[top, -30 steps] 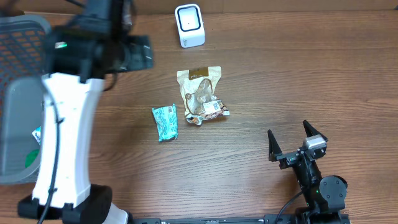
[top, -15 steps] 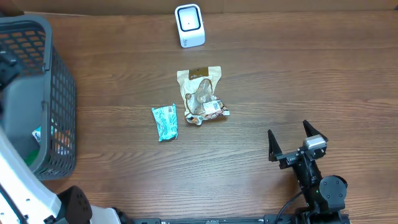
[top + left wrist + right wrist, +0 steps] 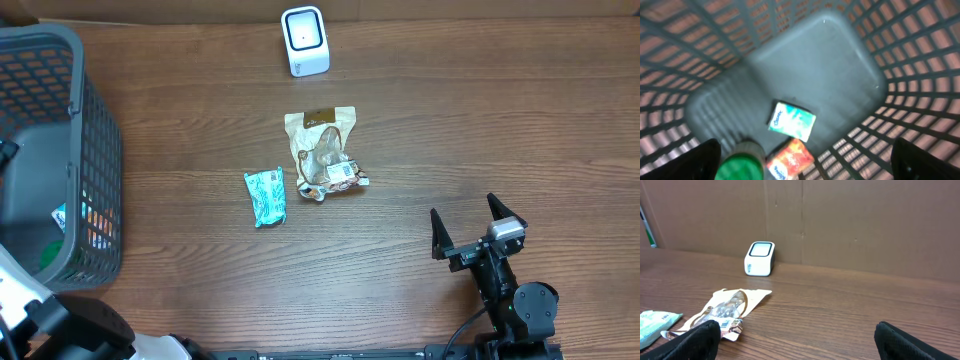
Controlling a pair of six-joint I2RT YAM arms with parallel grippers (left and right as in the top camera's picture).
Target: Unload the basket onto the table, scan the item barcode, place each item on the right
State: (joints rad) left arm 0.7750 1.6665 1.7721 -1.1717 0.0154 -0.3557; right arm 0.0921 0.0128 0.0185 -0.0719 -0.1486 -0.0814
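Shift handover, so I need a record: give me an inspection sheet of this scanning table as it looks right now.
Surface: wooden table.
Job's things: white scanner at the far edge; snack bag and teal packet lying mid-table, apart.
Clutter: grey basket holding tissue pack, orange packet, green-capped bottle.
Pincers: left pincer open, empty, pointing into the basket; right pincer open, empty.
Cables: black cable by the right arm's base.
Surroundings: cardboard wall.
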